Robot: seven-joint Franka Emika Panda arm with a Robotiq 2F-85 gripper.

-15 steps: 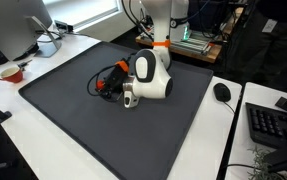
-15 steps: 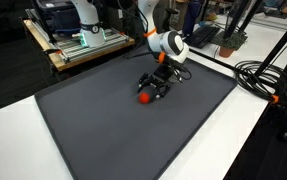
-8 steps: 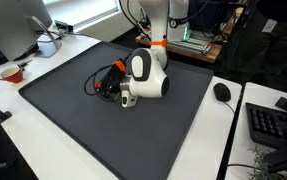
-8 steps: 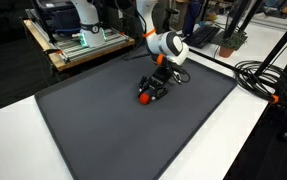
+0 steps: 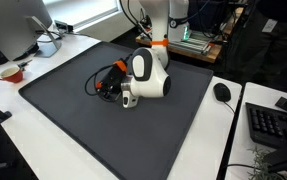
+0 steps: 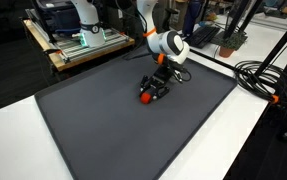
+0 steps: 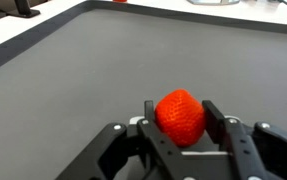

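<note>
A red strawberry (image 7: 180,117) sits between my two black fingers in the wrist view, and both pads press its sides. My gripper (image 7: 180,122) is shut on it, low over the dark grey mat (image 7: 73,70). In both exterior views the gripper (image 6: 149,94) (image 5: 107,87) reaches down to the mat, and the strawberry (image 6: 143,97) shows as a small red spot at the fingertips. From one side the black gripper body hides most of the fingers.
A red cup (image 5: 10,73) and a monitor (image 5: 18,25) stand on the white table beside the mat. A black mouse (image 5: 221,92) and keyboard (image 5: 275,125) lie on the other side. Thick black cables (image 6: 268,80) run along one mat edge.
The jaws have closed onto the strawberry over the last second. The wrist shifted slightly along the mat at first, then held still.
</note>
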